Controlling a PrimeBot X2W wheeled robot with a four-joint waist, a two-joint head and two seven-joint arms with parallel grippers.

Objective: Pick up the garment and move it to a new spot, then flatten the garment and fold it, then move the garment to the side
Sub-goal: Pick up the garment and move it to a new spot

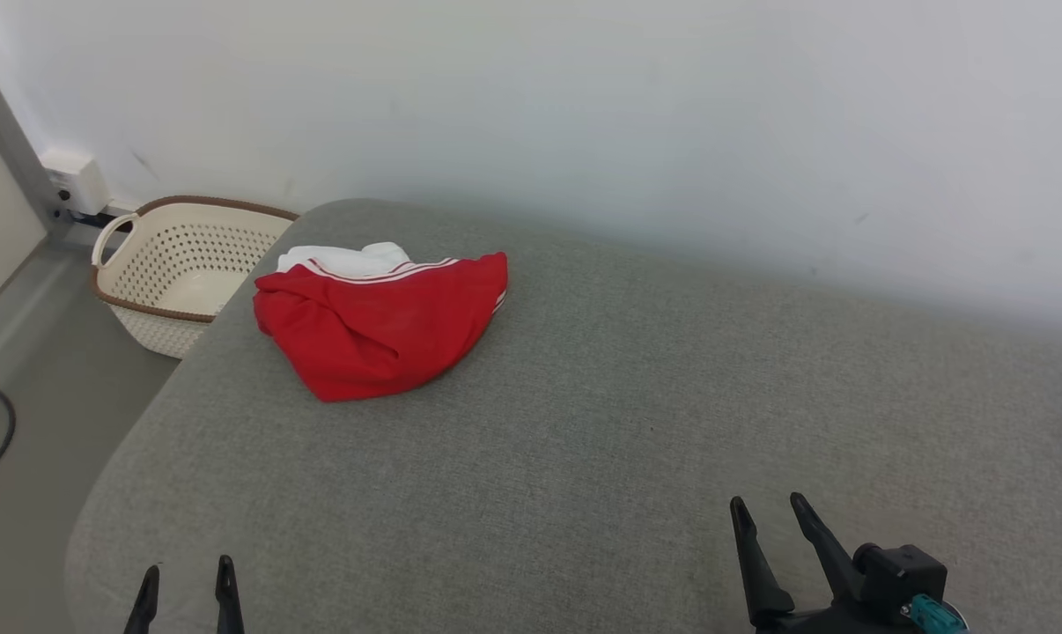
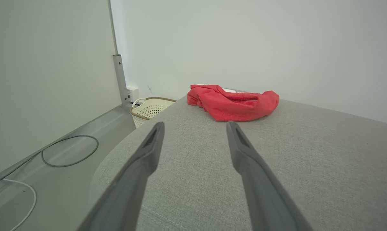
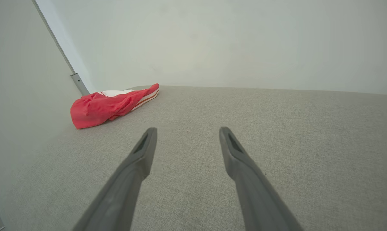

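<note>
The left gripper (image 1: 187,572) has two slim black fingers (image 1: 224,590) that taper to points. The right gripper (image 1: 770,504) has the same pair, set on a blocky black body (image 1: 905,572) with a teal connector (image 1: 925,609). From the wrists they look matte dark grey, each with a narrow slot (image 2: 241,138) near its tip.

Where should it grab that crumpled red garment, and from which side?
Probably its near rumpled edge, where the red garment humps up off the grey cushion. Come down from the near side with the open left pincer, which is closer; the flatter white-striped far edge gives less to pinch.
</note>
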